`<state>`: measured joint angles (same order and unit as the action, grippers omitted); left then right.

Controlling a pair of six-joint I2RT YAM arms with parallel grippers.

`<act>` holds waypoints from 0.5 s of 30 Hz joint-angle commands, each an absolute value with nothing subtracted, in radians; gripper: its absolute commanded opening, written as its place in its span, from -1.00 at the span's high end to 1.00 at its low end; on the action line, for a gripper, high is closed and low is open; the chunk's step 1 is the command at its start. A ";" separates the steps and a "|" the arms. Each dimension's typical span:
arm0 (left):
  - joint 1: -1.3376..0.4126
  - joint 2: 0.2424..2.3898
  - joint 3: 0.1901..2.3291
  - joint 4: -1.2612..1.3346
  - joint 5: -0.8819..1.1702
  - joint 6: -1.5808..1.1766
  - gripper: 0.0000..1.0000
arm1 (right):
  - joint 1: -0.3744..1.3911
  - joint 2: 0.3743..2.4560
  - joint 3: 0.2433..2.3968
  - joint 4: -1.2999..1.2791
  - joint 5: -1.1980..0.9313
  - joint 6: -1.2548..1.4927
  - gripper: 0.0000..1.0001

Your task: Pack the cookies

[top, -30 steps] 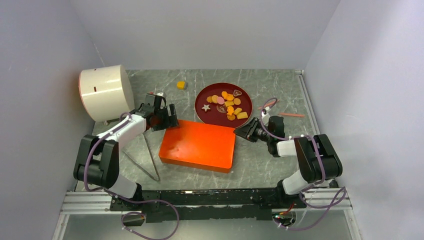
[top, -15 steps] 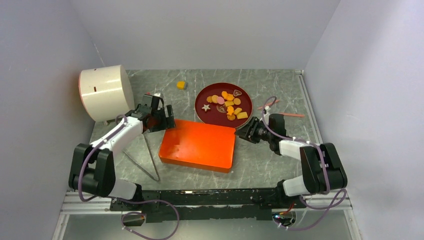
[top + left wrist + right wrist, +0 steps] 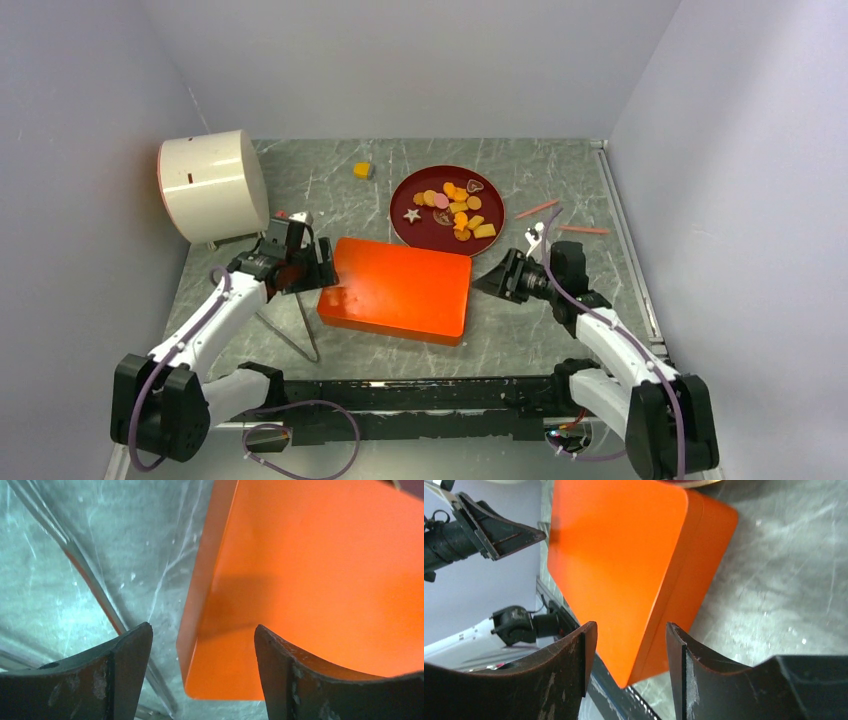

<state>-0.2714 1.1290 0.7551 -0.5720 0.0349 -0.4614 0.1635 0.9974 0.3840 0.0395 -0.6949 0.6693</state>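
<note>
Scanning from the left: a white drum (image 3: 212,185) lies on its side in the back-left corner. Metal tongs (image 3: 288,322) lie in front of it, the V's tip toward the near rail. The left gripper (image 3: 318,266) sits at the left end of the orange box (image 3: 397,290), fingers spread with a box corner in the gap, not pinching anything. (tabletop_tim)

ok, and the cookies? which way do they run? (rk88)

The cookies (image 3: 455,208) are heaped on the dark red plate (image 3: 412,188), behind the box's right half. The heap is a bit longer left to right: white star at the left end, yellow blocks at the right, rounds in between. One stray yellow cookie (image 3: 362,170) sits alone on the table, left of the plate and further back. The plate's near rim is right up against the box's far edge, can't tell if they touch. The box's long axis also runs left to right, right end angled slightly toward the rail. (tabletop_tim)

Room to move? (rk88)

There's bare table behind the plate up to the back wall, and a strip between the box and the near rail. Right of the box it's open tabletop, where the right gripper (image 3: 490,280) sits, jaws apart, a box corner in the gap, gripping nothing. Two pink sticks (image 3: 537,209) lie right of the plate, near the right wall. (tabletop_tim)
</note>
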 commanded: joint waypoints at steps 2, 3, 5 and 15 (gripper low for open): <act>-0.281 1.050 0.696 -0.627 0.046 -0.488 -0.56 | 0.184 0.892 0.315 -0.094 -0.762 0.647 -0.14; -0.288 1.045 0.700 -0.629 0.043 -0.493 -0.56 | 0.192 0.875 0.299 -0.091 -0.768 0.658 -0.14; -0.291 1.047 0.698 -0.633 0.044 -0.507 -0.55 | 0.225 0.852 0.266 -0.062 -0.783 0.689 -0.14; -0.334 1.078 0.627 -0.581 0.087 -0.583 -0.47 | 0.480 0.893 0.227 0.055 -0.607 0.780 -0.11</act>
<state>-0.3149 1.0733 0.6563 -0.6106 0.0570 -0.5377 0.4263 0.8680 0.2348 -0.0307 -0.6983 0.7364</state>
